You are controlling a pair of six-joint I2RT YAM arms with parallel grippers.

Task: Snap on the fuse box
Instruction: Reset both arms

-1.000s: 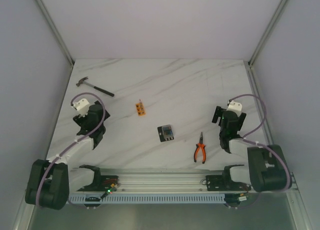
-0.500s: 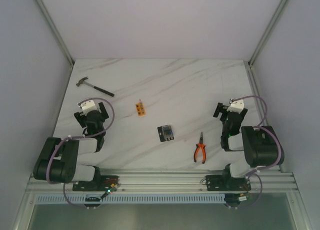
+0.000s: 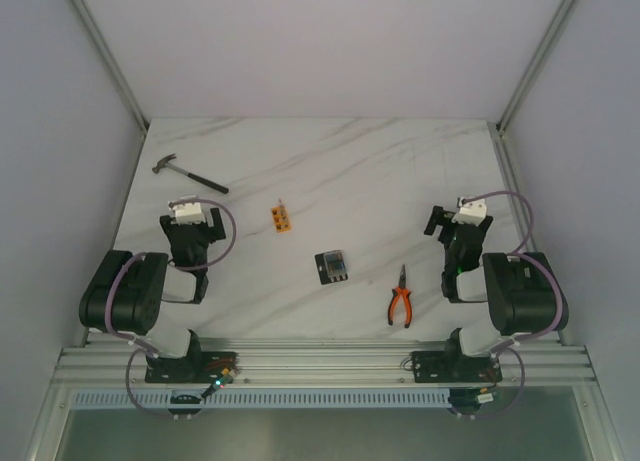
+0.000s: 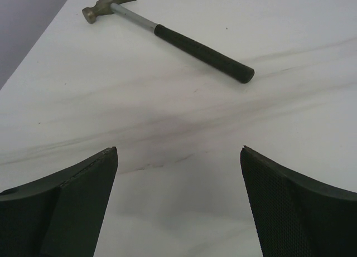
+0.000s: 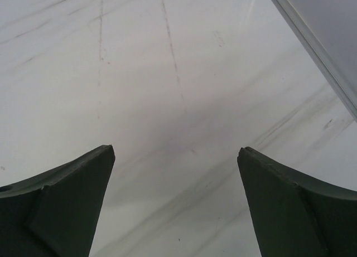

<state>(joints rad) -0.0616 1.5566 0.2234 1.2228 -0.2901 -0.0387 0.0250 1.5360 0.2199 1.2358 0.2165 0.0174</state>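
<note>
The fuse box (image 3: 332, 266), a small black square box with blue inside, lies near the middle of the marble table (image 3: 350, 171). My left gripper (image 3: 190, 221) hovers at the left side, well to the left of the box; in its wrist view the left gripper (image 4: 178, 151) is open with only bare table between the fingers. My right gripper (image 3: 450, 224) is at the right side, to the right of the box, and the right gripper (image 5: 175, 150) is open and empty too. Neither wrist view shows the fuse box.
A hammer (image 3: 190, 175) with a black grip lies at the far left, also ahead of my left fingers as the hammer (image 4: 167, 34). A small orange block (image 3: 281, 217) sits left of centre. Orange-handled pliers (image 3: 401, 299) lie near the front right. A metal frame rail (image 5: 312, 45) borders the right edge.
Both arms have folded up: their elbows shifted toward the back and slightly inward. The left gripper drifted slightly right and toward the back. Objects on the table did not move.
</note>
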